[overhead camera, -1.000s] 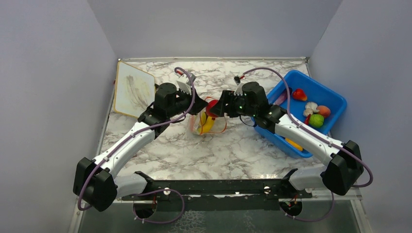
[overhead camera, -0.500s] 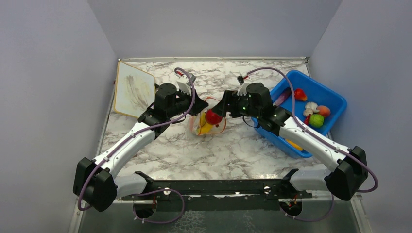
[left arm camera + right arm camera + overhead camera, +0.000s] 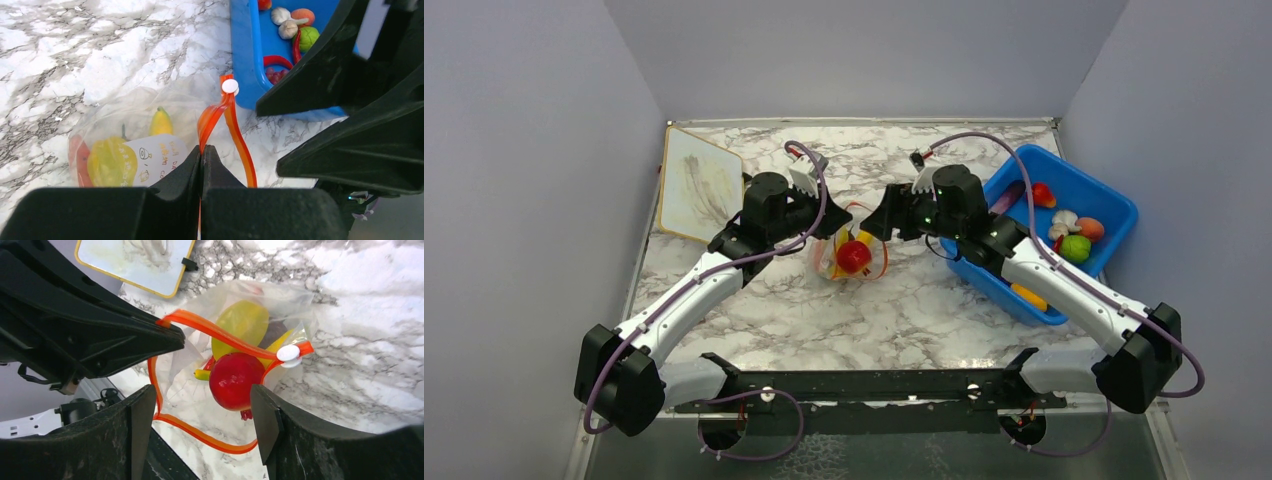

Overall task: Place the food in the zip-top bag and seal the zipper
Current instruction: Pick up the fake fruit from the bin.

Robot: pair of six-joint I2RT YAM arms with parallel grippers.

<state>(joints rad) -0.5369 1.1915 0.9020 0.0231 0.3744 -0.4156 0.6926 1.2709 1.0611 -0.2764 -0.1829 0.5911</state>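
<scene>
The clear zip-top bag (image 3: 842,262) lies mid-table with its mouth held up and open. My left gripper (image 3: 201,151) is shut on the orange zipper (image 3: 212,117) strip, near its white slider (image 3: 230,86). A red round fruit (image 3: 235,380) rests in the bag's mouth, on a yellow piece (image 3: 240,325) and a banana (image 3: 161,122) inside. My right gripper (image 3: 202,410) hangs open just above the mouth, its fingers apart from the red fruit (image 3: 854,256). In the top view, the left gripper (image 3: 832,225) and the right gripper (image 3: 879,222) face each other over the bag.
A blue bin (image 3: 1114,205) at the right holds several more food pieces, including a green one (image 3: 1075,247) and a red one (image 3: 1040,194). A yellow-framed whiteboard (image 3: 696,182) lies at the back left. The bin's corner (image 3: 245,60) sits close to the bag.
The red fruit has left my right gripper and dropped down into the bag's mouth. The right gripper has drawn back a little. The left gripper kept its hold on the zipper.
</scene>
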